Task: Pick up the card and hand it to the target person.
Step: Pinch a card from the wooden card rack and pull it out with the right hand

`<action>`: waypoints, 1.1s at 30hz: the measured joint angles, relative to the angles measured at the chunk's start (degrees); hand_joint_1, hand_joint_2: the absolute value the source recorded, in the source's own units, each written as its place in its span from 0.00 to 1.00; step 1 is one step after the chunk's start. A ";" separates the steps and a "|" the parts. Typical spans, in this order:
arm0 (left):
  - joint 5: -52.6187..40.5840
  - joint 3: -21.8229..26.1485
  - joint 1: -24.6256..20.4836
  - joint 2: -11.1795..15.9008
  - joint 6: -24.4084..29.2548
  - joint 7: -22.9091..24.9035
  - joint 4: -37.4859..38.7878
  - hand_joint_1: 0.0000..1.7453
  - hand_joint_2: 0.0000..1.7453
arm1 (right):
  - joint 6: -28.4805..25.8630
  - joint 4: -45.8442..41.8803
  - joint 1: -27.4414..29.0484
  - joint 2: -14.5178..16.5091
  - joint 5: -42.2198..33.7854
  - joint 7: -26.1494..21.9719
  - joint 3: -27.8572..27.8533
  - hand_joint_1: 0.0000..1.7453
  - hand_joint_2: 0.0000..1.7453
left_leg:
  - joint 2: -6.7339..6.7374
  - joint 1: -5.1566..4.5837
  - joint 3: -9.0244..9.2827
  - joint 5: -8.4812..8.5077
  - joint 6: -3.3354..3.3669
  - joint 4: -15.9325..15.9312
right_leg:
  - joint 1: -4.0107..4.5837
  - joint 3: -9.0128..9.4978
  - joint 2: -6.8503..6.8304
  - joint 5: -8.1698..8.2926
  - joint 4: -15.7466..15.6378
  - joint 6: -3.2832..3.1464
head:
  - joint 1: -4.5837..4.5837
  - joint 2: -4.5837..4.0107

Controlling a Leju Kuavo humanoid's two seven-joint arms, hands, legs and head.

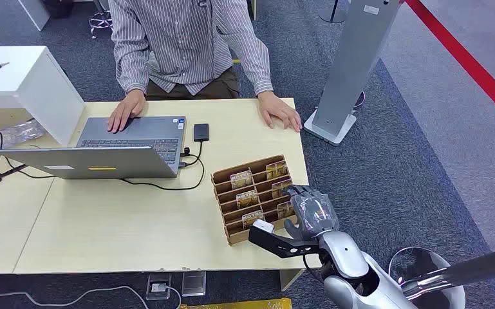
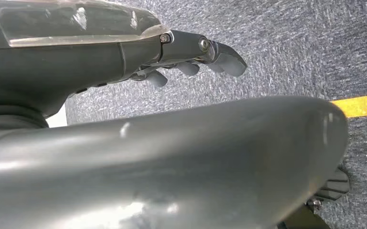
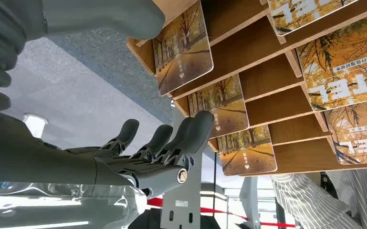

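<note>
the card (image 1: 288,209), standing in the near right slot of the wooden rack (image 1: 228,193) on the tabletop (image 1: 103,225), is judged thin, light, stiff and slick, best pinched at its exposed upper edge by the right hand (image 1: 310,209), whose fingers are spread and empty beside it.

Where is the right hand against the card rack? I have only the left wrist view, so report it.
Observer: In the head view the right hand hovers at the right end of the wooden card rack.
Operator: Tell me whether it holds a card.
Observer: No. The right wrist view shows its fingers spread and empty beside a card in its slot.
Operator: Give me the person's position.
Observer: The person sits across the table, one hand flat on it.
</note>
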 joint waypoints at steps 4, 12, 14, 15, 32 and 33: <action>0.04 0.00 0.00 0.00 0.05 0.00 0.00 0.00 0.00 | 0.02 0.07 -0.01 0.00 -0.16 -0.04 0.02 0.37 1.00 | 0.00 0.00 0.00 0.00 0.00 0.00 | 0.00 0.00 0.00 0.00 0.00 0.00 | 0.01 -0.01; 0.20 0.00 0.00 0.00 0.15 0.00 0.00 0.00 0.00 | -0.02 1.01 -0.07 0.02 -1.25 -0.60 0.41 0.37 1.00 | 0.00 0.00 0.00 0.00 0.00 0.00 | 0.00 0.00 0.00 0.00 0.00 0.00 | 0.02 -0.01; 0.23 0.00 0.00 0.00 0.15 0.00 0.00 0.00 0.00 | -0.03 1.29 -0.08 0.02 -1.48 -0.68 0.68 0.37 1.00 | 0.00 0.00 0.00 0.00 0.00 0.00 | 0.00 0.00 0.00 0.00 0.00 0.00 | 0.01 -0.01; 0.27 0.00 0.00 0.00 0.16 0.00 0.00 0.00 0.00 | -0.03 1.43 -0.09 0.02 -1.59 -0.69 0.83 0.37 1.00 | 0.00 0.00 0.00 0.00 0.00 0.00 | 0.00 0.00 0.00 0.00 0.00 0.00 | 0.01 -0.01; 0.70 0.00 0.01 0.00 0.33 0.27 0.00 0.00 0.00 | -0.42 2.78 -0.62 0.04 -1.81 -0.10 1.70 0.52 1.00 | 0.00 0.00 0.00 0.00 0.00 0.00 | 0.00 0.00 0.00 0.00 0.00 0.00 | 0.02 0.00; 0.70 0.00 0.01 0.00 0.33 0.27 0.00 0.00 0.00 | -0.49 2.78 -0.64 0.04 -1.57 0.09 1.73 0.52 1.00 | 0.00 0.00 0.00 0.00 0.00 0.00 | 0.00 0.00 0.00 0.00 0.00 0.00 | 0.01 0.00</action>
